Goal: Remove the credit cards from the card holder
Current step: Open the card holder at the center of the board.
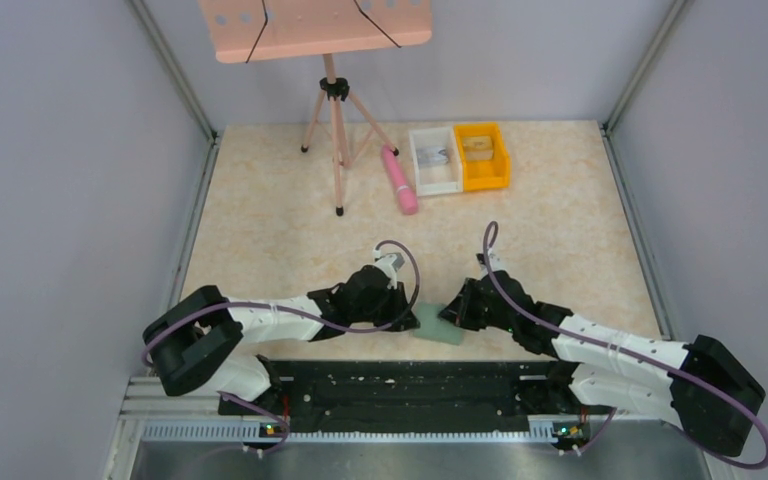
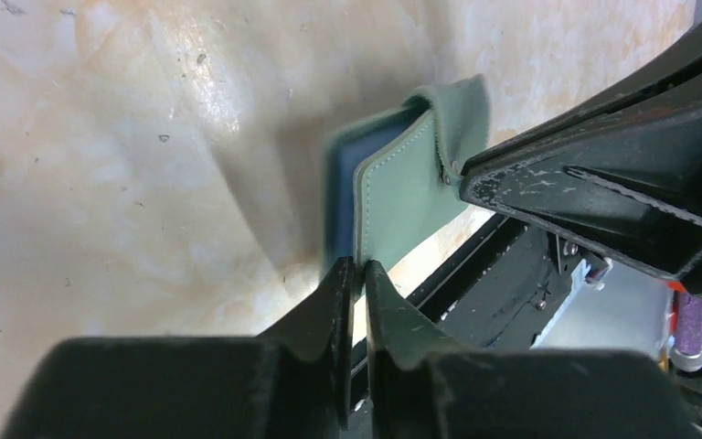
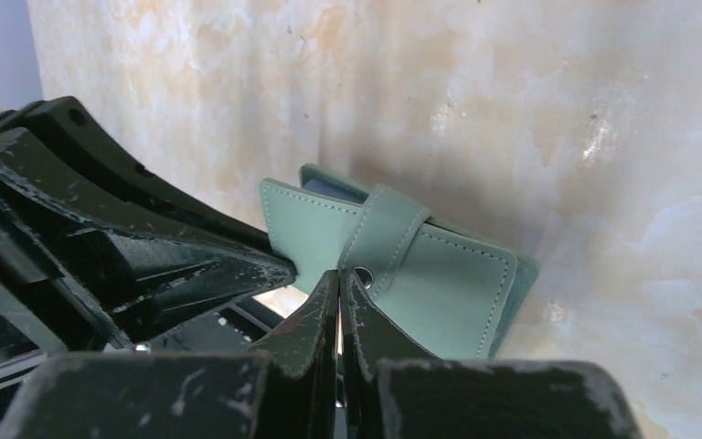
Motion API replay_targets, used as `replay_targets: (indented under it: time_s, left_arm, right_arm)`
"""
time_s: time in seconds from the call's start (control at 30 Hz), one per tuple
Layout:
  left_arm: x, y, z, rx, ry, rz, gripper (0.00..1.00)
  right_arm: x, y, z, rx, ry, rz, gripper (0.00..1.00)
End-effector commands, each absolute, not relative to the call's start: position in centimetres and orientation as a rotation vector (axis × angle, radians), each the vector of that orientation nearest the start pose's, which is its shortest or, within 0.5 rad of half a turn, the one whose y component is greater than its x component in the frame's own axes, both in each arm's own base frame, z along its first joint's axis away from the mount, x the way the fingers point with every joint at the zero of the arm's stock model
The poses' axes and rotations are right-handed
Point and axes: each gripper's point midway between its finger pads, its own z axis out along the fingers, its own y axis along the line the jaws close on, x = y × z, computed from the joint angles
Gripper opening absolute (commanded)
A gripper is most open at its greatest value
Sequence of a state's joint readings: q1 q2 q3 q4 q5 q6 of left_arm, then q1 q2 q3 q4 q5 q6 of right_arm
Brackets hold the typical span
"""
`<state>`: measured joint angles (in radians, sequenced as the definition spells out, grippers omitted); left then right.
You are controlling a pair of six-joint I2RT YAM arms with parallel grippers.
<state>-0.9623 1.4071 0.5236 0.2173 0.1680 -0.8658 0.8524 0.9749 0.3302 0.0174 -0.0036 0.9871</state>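
The holder (image 1: pixel 442 328) is at the near edge of the table (image 1: pixel 260 230), in the middle, between my two arms. Both my pincers meet on it.

My left pincer (image 2: pixel 356 270) is narrow, almost closed. The thin stitched edge of the green cover (image 2: pixel 402 197) goes into the gap between its fingers, so I hold the holder by this edge. In the left wrist view the cover stands a little apart from the layer behind it, and there a blue strip (image 2: pixel 340 169) shows. It is blurred, and I cannot tell what lies in it.

My right pincer (image 3: pixel 338 274) is closed, its fingers together. Its tips are against the end of the tab (image 3: pixel 388 229), which wraps over the cover and has a small metal snap there. Whether the tab is really nipped between the tips or only touched, I cannot tell. From the right wrist view the holder is tilted, with a dark shadow under it, and the tip of my left pincer touches its left edge.

Well apart, at the far side of the table, a white bin (image 1: pixel 435 160) and an orange bin (image 1: pixel 482 155) stand side by side. A pink tube (image 1: pixel 398 180) lies just beside the white one. A pink tripod stand (image 1: pixel 335 100) is to the left of it.
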Motion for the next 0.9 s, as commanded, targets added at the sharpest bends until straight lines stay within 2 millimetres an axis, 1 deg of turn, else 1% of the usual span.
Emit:
replay_targets:
  time_s: [0.0, 0.03, 0.07, 0.27, 0.4, 0.5, 0.53, 0.57, 0.6, 0.63, 0.67, 0.7, 0.73, 0.8, 0.87]
  left_arm:
    - [15.4, -33.6, 6.8, 0.247, 2.423, -1.161, 0.02]
    - [15.5, -33.5, 6.8, 0.245, 2.421, -1.155, 0.00]
    - [15.5, -33.4, 6.8, 0.244, 2.423, -1.149, 0.00]
    - [15.4, -33.0, 6.8, 0.252, 2.427, -1.131, 0.00]
    - [15.4, -32.8, 6.6, 0.267, 2.439, -1.109, 0.00]
    - [15.2, -32.7, 6.2, 0.270, 2.454, -1.101, 0.00]
    - [15.1, -32.7, 6.1, 0.273, 2.459, -1.102, 0.00]
    - [15.0, -32.7, 5.9, 0.275, 2.465, -1.104, 0.00]
    - [15.0, -32.8, 5.9, 0.275, 2.467, -1.108, 0.00]
    - [15.0, -32.9, 5.8, 0.276, 2.471, -1.112, 0.00]
    - [15.0, -33.1, 6.0, 0.274, 2.466, -1.127, 0.00]
    - [14.9, -33.2, 6.2, 0.270, 2.460, -1.141, 0.00]
    - [14.9, -33.4, 6.5, 0.267, 2.452, -1.160, 0.00]
    - [14.9, -33.6, 7.0, 0.267, 2.436, -1.184, 0.00]
    - [14.9, -33.7, 7.1, 0.270, 2.437, -1.187, 0.00]
  right_arm:
    - [17.3, 23.9, 7.2, 0.111, 2.356, 0.929, 0.00]
    - [17.2, 23.4, 6.8, 0.106, 2.375, 0.894, 0.00]
    - [17.2, 23.2, 6.7, 0.097, 2.380, 0.873, 0.00]
    - [18.1, 21.8, 8.0, 0.044, 2.347, 0.751, 0.00]
    - [18.8, 21.4, 9.1, -0.060, 2.307, 0.686, 0.00]
    - [19.2, 20.9, 9.0, -0.139, 2.289, 0.617, 0.00]
    - [19.2, 20.8, 9.1, -0.167, 2.284, 0.609, 0.00]
    - [18.9, 21.3, 9.2, -0.212, 2.285, 0.642, 0.00]
    - [18.2, 22.4, 9.4, -0.267, 2.280, 0.719, 0.00]
    - [17.3, 23.6, 9.7, -0.320, 2.270, 0.816, 0.04]
    - [16.7, 24.3, 9.8, -0.347, 2.259, 0.881, 0.15]
    - [16.5, 24.6, 9.7, -0.359, 2.247, 0.901, 0.24]
    - [16.6, 24.4, 9.6, -0.355, 2.237, 0.888, 0.30]
    - [17.1, 24.0, 9.6, -0.336, 2.207, 0.863, 0.34]
    - [17.1, 24.3, 10.1, -0.344, 2.166, 0.892, 0.39]
